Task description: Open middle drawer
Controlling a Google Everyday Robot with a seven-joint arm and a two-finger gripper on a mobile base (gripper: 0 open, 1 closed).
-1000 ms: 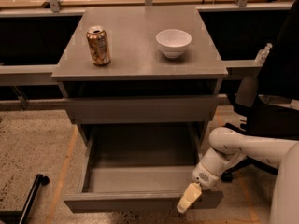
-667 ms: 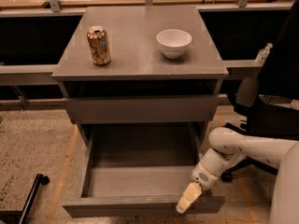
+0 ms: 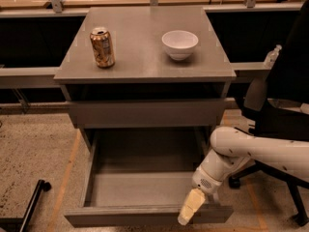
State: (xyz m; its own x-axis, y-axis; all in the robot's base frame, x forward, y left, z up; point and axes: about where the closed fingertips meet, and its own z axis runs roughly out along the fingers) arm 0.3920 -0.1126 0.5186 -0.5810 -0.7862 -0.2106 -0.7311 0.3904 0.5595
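The middle drawer (image 3: 140,190) of the grey cabinet stands pulled far out toward me, showing its bare grey inside. Its plain front panel (image 3: 120,216) is at the bottom of the camera view. My gripper (image 3: 190,208), with beige tips on a white arm, is at the right end of that front panel, touching its top edge. The upper drawer front (image 3: 145,112) is shut above it. The lowest drawer is hidden under the open one.
A drink can (image 3: 102,47) and a white bowl (image 3: 179,44) stand on the cabinet top (image 3: 145,62). A black office chair (image 3: 285,100) is close on the right, behind my arm. A black wheeled leg (image 3: 30,202) lies on the floor at lower left.
The middle drawer has slid slightly further out toward me, and my gripper has opened wider and risen a little.
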